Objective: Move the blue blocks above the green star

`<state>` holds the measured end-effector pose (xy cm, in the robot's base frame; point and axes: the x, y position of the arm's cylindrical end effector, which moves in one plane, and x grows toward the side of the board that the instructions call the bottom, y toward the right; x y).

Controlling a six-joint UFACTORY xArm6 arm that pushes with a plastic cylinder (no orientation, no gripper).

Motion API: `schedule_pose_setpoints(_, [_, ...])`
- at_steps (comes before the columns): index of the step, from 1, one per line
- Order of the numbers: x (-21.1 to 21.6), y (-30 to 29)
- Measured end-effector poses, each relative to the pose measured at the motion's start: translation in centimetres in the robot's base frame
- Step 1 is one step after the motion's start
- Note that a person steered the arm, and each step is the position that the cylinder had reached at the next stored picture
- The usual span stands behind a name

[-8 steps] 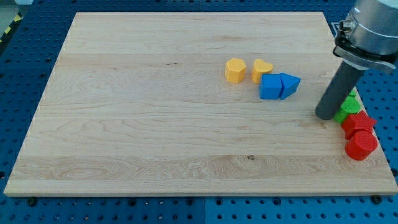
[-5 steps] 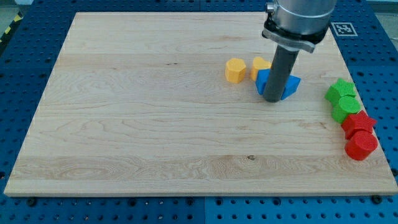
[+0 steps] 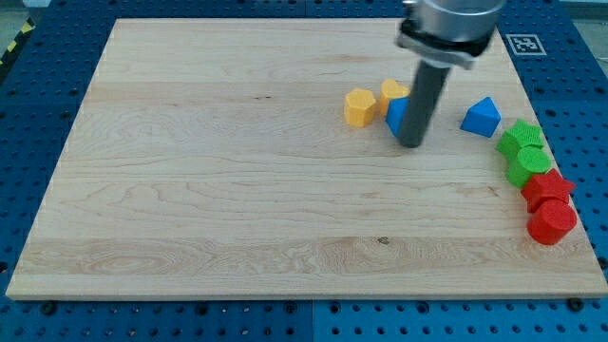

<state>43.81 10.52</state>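
Observation:
My tip [image 3: 410, 143] rests on the board just below and in front of a blue cube [image 3: 395, 115], which the rod mostly hides. A blue triangular block [image 3: 481, 116] lies apart to the right, just up and left of two green blocks at the board's right edge. The upper green block [image 3: 522, 140] and the lower green block [image 3: 526, 166] touch each other; which one is the star I cannot tell. My tip is well left of the blue triangle.
A yellow hexagon block [image 3: 360, 107] and a yellow heart block [image 3: 393, 92] sit left of and above the blue cube. Two red blocks, one [image 3: 547, 187] above the other [image 3: 552, 222], lie below the green ones at the board's right edge.
The rod swept in from the right edge to the blue pair. The blue triangle slid right, away from the blue cube. The cube shifted slightly up and left toward the yellow blocks.

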Motion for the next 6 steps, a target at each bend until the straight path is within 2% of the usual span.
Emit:
schedule_pose_setpoints(1, [-1.6,-2.0])
schedule_pose_setpoints(3, [-4.4,6.9])
schedule_pose_setpoints(4, [-5.3,7.5])
schedule_pose_setpoints(5, [-7.0,4.6])
schedule_pose_setpoints(6, [-9.1,4.5])
